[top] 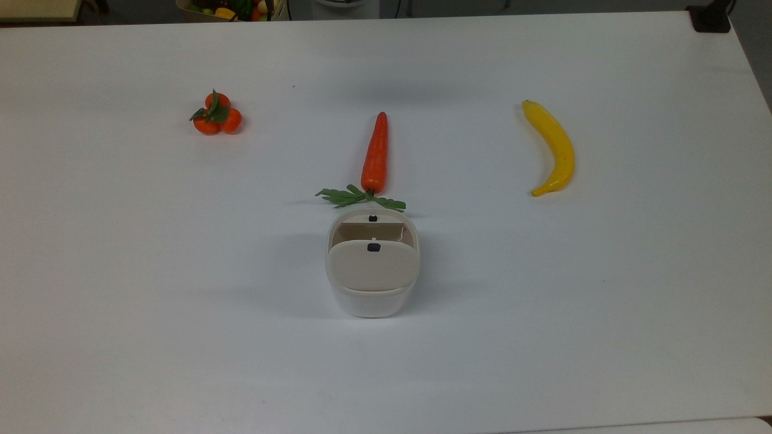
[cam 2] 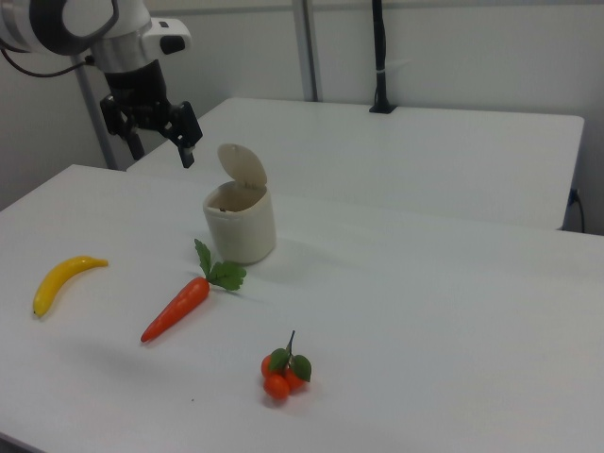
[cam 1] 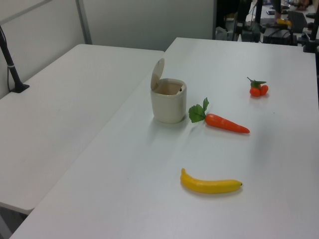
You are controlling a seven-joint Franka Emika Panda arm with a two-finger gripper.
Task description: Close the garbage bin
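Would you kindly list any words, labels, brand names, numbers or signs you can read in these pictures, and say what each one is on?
None: no readable text on the garbage bin, its lid, the carrot, the banana, the tomatoes, the table or the gripper.

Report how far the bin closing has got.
Done: nothing that shows on the garbage bin; its lid stands raised at the hinge and the opening is uncovered. In hand: the gripper hangs open in the air, to the right view's left of the bin and above it, touching nothing. Left: bring the gripper to the lid and push it down until it lies flat on the rim.
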